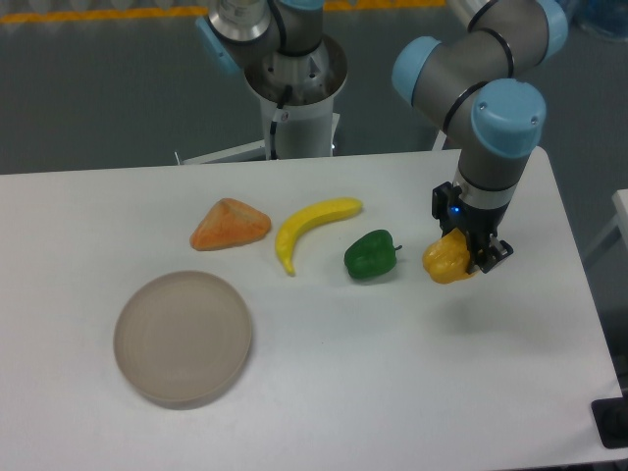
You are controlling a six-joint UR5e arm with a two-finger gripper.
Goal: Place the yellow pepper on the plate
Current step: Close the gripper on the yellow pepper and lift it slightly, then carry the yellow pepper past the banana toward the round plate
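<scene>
Plate (183,339) front-left, yellow pepper (446,261) in tool (467,257)

A row runs left to right: wedge (230,225), banana (312,229), green pepper (371,255), then yellow pepper (447,261) at the far right, between the pincer (469,257) fingers. The plate (183,338) lies front left, before the wedge.

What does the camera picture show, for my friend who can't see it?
A robot gripper holds a yellow pepper well above a white table. To its left sit a green pepper, a banana and an orange wedge; an empty plate waits nearer the camera.
</scene>
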